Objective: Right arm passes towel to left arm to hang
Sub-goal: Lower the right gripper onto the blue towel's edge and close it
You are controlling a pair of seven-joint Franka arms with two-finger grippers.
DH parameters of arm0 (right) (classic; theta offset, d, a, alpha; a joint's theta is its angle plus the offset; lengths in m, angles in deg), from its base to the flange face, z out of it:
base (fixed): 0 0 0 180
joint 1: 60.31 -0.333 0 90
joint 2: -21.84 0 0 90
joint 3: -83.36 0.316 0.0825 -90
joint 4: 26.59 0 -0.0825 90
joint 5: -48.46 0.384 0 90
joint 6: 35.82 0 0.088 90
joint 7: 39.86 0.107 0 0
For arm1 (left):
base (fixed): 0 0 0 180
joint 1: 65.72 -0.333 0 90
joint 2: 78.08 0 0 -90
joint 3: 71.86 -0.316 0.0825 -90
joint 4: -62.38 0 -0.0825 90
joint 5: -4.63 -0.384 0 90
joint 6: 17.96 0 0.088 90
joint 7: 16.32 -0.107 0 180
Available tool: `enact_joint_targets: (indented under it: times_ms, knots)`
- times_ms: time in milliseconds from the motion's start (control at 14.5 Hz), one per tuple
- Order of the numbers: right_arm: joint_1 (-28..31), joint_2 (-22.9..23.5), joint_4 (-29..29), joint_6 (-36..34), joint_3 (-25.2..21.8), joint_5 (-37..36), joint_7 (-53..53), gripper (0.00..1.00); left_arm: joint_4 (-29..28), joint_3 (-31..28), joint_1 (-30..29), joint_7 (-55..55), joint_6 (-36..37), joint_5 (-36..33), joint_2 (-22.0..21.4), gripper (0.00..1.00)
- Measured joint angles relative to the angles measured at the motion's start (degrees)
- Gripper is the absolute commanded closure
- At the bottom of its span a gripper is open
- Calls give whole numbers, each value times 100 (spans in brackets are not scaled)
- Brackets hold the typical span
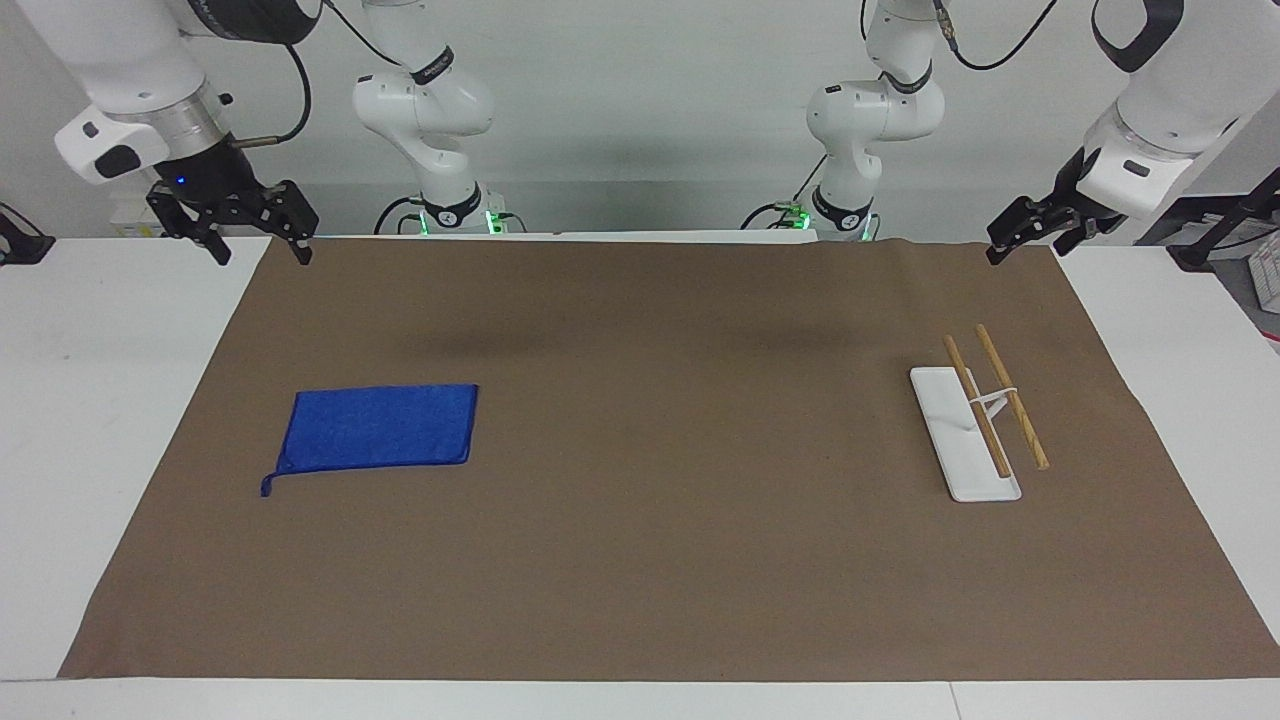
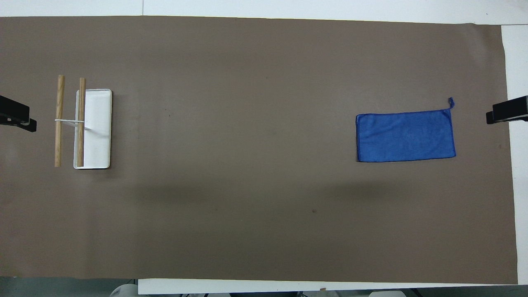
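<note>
The blue towel (image 1: 380, 428) (image 2: 406, 137) lies flat on the brown mat toward the right arm's end of the table, its thin loop tail at one corner. My right gripper (image 1: 260, 250) (image 2: 507, 110) hangs open and empty over the mat's edge at that end, apart from the towel. My left gripper (image 1: 1030, 245) (image 2: 16, 117) hangs open and empty over the mat's edge at the left arm's end. Both arms wait.
A white rack (image 1: 940, 415) (image 2: 99, 128) with two wooden bars (image 1: 1012, 398) (image 2: 60, 119) on a thin white stand sits toward the left arm's end. The brown mat (image 1: 660, 450) covers most of the white table.
</note>
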Motion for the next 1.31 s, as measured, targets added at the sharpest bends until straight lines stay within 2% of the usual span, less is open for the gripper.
enact_joint_targets:
  times_ms: [552,690,897,1103,1310]
  knots:
    - [1,7,210,143,-108,0,-269,0,0,0,0,0,0,0,0,0]
    - [2,40,665,766,-194,4,-500,0,0,0,0,0,0,0,0,0]
    - [4,267,1668,2320,-258,6,-800,0,0,0,0,0,0,0,0,0]
    - [-3,710,2400,3561,-255,76,-1052,1,0,0,0,0,0,0,0,0]
    - [-2,1164,2859,4442,-256,251,-1480,1,0,0,0,0,0,0,0,0]
